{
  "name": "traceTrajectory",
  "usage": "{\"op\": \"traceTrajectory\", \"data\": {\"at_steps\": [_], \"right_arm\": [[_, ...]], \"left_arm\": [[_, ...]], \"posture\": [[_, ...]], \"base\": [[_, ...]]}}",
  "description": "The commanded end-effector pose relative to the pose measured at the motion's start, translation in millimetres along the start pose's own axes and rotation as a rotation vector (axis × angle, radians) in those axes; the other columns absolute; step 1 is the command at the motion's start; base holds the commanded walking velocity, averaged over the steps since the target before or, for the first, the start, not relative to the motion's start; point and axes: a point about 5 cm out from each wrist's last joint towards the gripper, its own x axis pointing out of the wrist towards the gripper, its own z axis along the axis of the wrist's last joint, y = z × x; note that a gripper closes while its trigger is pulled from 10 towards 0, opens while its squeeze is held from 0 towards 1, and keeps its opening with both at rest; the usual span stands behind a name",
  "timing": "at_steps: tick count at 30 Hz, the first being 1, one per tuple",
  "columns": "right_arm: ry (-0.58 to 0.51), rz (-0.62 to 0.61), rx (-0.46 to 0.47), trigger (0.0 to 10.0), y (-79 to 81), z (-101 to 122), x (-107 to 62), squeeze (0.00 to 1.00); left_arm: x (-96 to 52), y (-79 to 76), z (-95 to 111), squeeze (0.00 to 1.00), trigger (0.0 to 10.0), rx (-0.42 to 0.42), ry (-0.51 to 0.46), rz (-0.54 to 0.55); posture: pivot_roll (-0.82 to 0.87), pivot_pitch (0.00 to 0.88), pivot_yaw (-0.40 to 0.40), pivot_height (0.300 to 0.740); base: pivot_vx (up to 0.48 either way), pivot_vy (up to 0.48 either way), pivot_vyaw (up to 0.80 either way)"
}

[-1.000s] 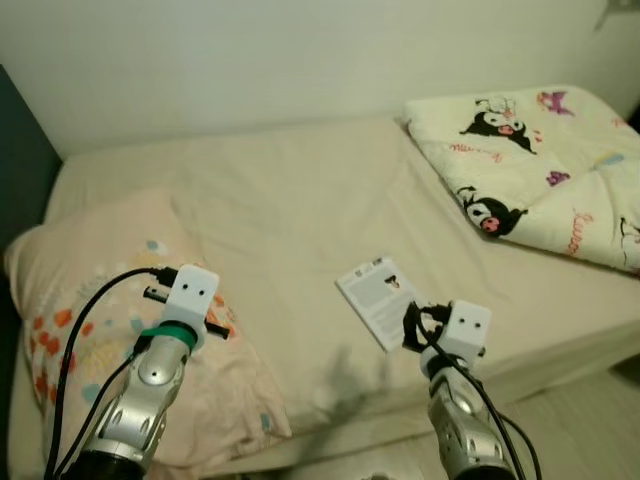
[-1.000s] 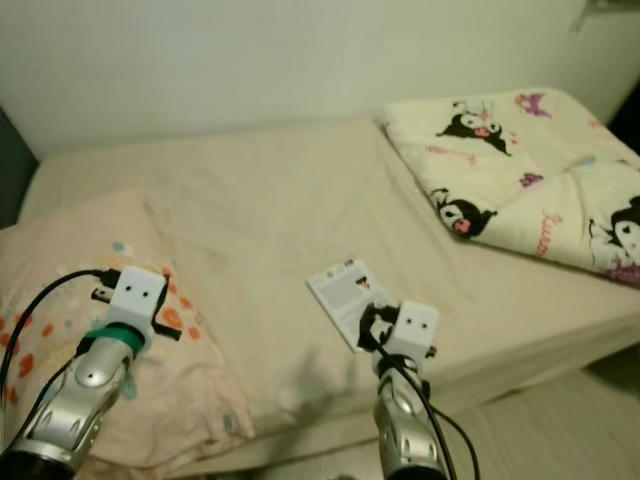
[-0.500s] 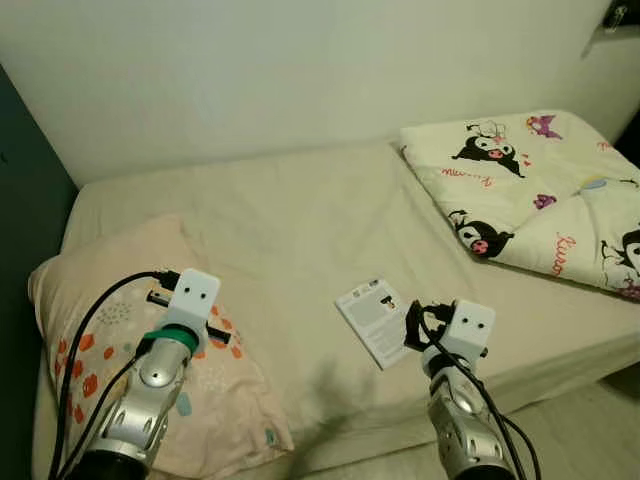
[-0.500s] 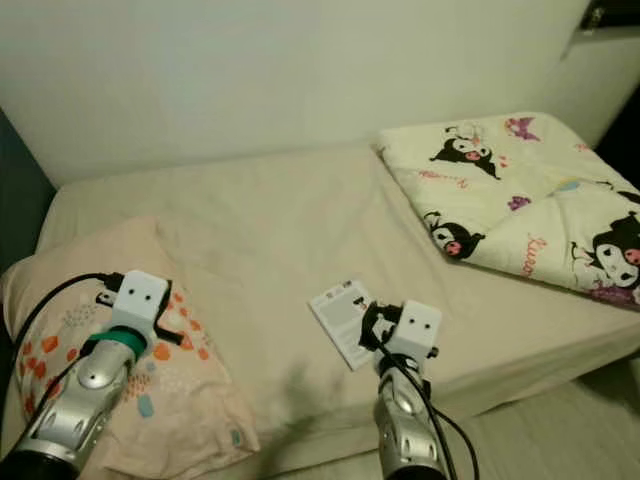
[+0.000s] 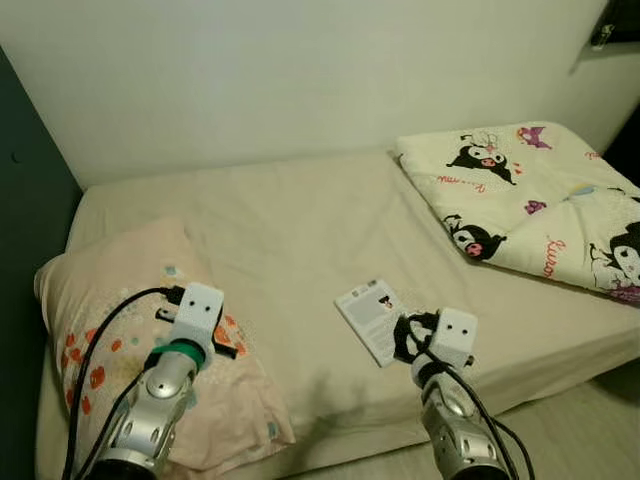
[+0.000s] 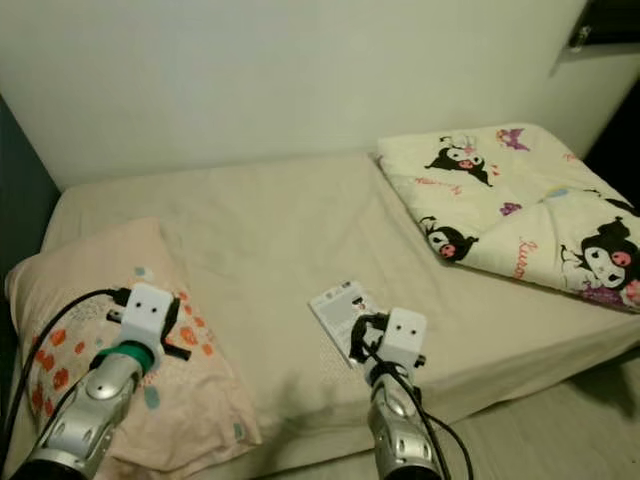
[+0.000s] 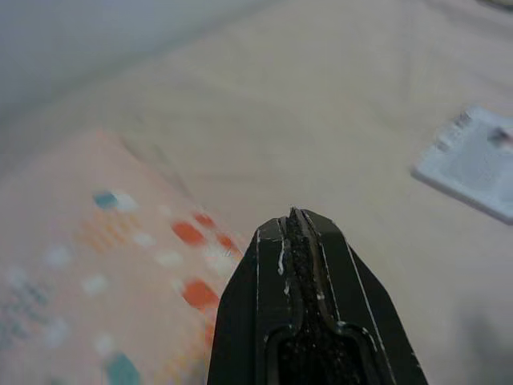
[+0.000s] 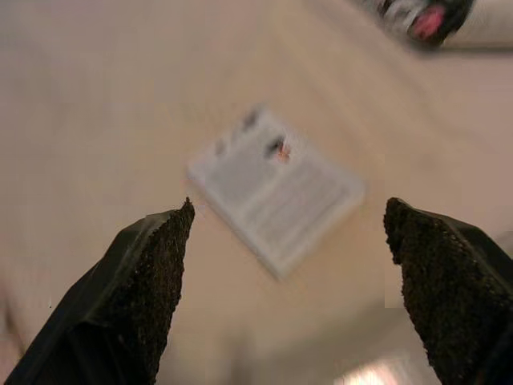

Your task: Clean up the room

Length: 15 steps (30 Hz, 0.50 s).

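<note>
bed (image 5: 280,230) beige sheet, white wall behind | my right gripper (image 8: 288,265) jaws wide open over leaflet (image 8: 275,188) | left gripper (image 7: 293,241) jaws closed above pillow (image 5: 100,300) | folded quilt (image 5: 530,190) beyond right jaws

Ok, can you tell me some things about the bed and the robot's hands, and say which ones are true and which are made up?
1. The right hand is open above the white printed booklet. True.
2. The left hand is open wide. False: its fingers are pressed together.
3. The cream folded blanket with black cartoon characters lies on the bed's right side. True.
4. The booklet sits on the peach pillow with orange flowers. False: it lies on the beige bed sheet, apart from the pillow.
5. The right hand is holding the booklet. False: the booklet lies flat and untouched.
</note>
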Motion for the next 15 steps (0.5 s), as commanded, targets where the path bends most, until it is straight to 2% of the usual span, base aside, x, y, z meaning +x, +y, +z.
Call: {"op": "traceTrajectory", "data": {"at_steps": [1, 6, 9, 15], "right_arm": [[0.049, -0.004, -0.031, 10.0, -1.1, -9.2, -1.3, 0.00], [0.051, 0.021, -0.028, 10.0, -0.9, -11.0, -3.0, 0.00], [0.061, 0.035, -0.007, 10.0, -1.2, -12.0, -3.5, 0.00], [0.082, 0.020, 0.007, 10.0, -3.4, -13.6, -1.8, 0.00]], "left_arm": [[-4.1, -4.0, -16.9, 0.00, 10.0, 0.001, 0.068, -0.023], [-6.7, -8.7, -26.1, 0.00, 10.0, 0.018, 0.098, -0.043], [-5.6, -9.1, -24.4, 0.00, 10.0, 0.015, 0.090, -0.037], [-1.3, -5.8, -20.9, 0.00, 10.0, 0.009, 0.080, -0.017]], "posture": [[0.10, 0.000, 0.012, 0.740], [0.09, 0.000, 0.012, 0.740], [0.10, 0.000, 0.001, 0.740], [0.10, 0.000, -0.006, 0.740]], "base": [[0.000, 0.000, 0.00], [0.000, 0.000, 0.00], [0.000, 0.000, 0.00], [0.000, 0.000, -0.74]]}}
